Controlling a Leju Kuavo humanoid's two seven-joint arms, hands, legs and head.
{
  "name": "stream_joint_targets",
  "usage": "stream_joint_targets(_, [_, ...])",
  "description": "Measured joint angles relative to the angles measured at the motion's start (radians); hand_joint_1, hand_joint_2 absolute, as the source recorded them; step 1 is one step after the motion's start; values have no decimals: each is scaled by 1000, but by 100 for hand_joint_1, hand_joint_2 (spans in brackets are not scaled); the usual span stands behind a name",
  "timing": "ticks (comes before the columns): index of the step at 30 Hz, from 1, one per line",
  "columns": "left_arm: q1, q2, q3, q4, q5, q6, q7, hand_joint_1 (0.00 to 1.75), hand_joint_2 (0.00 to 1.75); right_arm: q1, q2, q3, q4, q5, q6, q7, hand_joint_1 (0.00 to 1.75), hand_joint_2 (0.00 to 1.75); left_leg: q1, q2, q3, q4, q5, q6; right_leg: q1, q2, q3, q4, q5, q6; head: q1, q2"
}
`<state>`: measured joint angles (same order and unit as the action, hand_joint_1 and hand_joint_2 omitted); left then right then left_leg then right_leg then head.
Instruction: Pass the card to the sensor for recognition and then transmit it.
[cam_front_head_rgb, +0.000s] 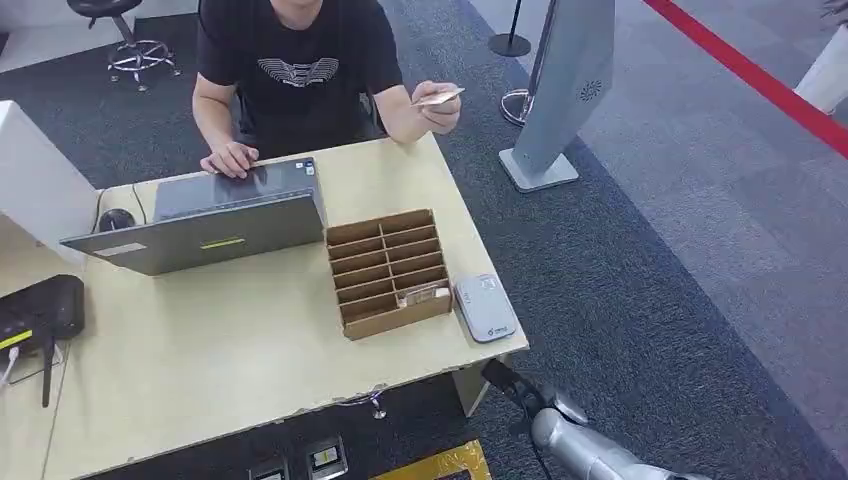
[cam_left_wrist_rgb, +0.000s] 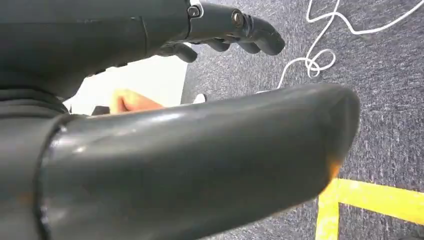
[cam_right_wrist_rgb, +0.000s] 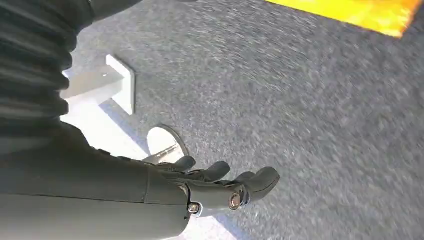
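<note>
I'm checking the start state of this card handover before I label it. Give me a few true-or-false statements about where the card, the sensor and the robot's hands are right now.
1. The person holds a card up in one hand. True.
2. The grey card sensor lies on the laptop. False: it lies on the table, beside the cardboard divider box.
3. The right hand holds a card. False: it holds nothing, with its fingers apart over the carpet.
4. The left hand holds nothing. True.
5. The cardboard divider box stands between the laptop and the sensor. True.
</note>
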<state>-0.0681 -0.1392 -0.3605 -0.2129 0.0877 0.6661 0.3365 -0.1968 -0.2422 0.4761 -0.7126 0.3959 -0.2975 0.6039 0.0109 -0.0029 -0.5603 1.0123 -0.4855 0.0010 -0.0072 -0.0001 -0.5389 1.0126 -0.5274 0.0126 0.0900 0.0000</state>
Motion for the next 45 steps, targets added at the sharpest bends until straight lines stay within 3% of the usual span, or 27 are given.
stream_joint_targets(3, [0, 2, -16, 0, 7, 0, 0, 0, 0, 6, -6, 45, 23, -23, 37, -7, 0, 175, 0, 0, 0, 0, 0, 0, 0, 0, 0, 0, 0, 0, 0, 0])
stream_joint_targets(7, [0, 3, -29, 0, 11, 0, 0, 0, 0, 9, -6, 99, 66, -50, 144, -13, 0, 175, 0, 0, 0, 0, 0, 0, 0, 0, 0, 0, 0, 0, 0, 0])
stream_joint_targets(11, [0, 4, -48, 0, 18, -1, 0, 0, 0, 21, -5, 150, 122, -56, 228, 24, 0, 175, 0, 0, 0, 0, 0, 0, 0, 0, 0, 0, 0, 0, 0, 0])
stream_joint_targets(16, [0, 4, -68, 0, 32, 2, 0, 0, 0, 23, -10, 199, 189, -28, 238, 90, 0, 175, 0, 1, 0, 0, 0, 0, 0, 0, 0, 0, 0, 0, 0, 0])
stream_joint_targets(21, [-1, 5, -83, -1, 64, 7, 0, 0, 0, -15, -41, 227, 272, 43, 246, 98, 0, 175, 0, 1, 0, 0, 0, 0, 0, 0, 0, 0, 0, 0, 0, 0])
stream_joint_targets(30, [-1, 7, -116, -1, 115, 18, -9, 0, 0, -94, -97, 243, 425, 146, 194, 99, 0, 175, 0, 1, 0, 0, 0, 0, 0, 1, 0, 0, 0, 0, 0, 0])
stream_joint_targets(35, [-1, 10, -129, -1, 137, 19, -13, 0, 0, -139, -123, 250, 513, 181, 122, 100, 0, 175, 0, 1, 0, 0, 0, 0, 0, 1, 0, 0, 0, 0, 0, 0])
stream_joint_targets(41, [-1, 13, -150, -1, 157, 22, -19, 0, 0, -206, -201, 269, 582, 218, 89, 100, 0, 175, -2, 1, 0, 0, 0, 0, -2, 0, 0, 0, 0, 1, 0, 0])
stream_joint_targets(45, [-1, 13, -164, -1, 179, 27, -29, 0, 0, -255, -259, 283, 610, 233, -1, 100, 0, 175, -3, 1, 0, 0, 0, 0, -3, 0, 0, 0, 1, 1, 0, 0])
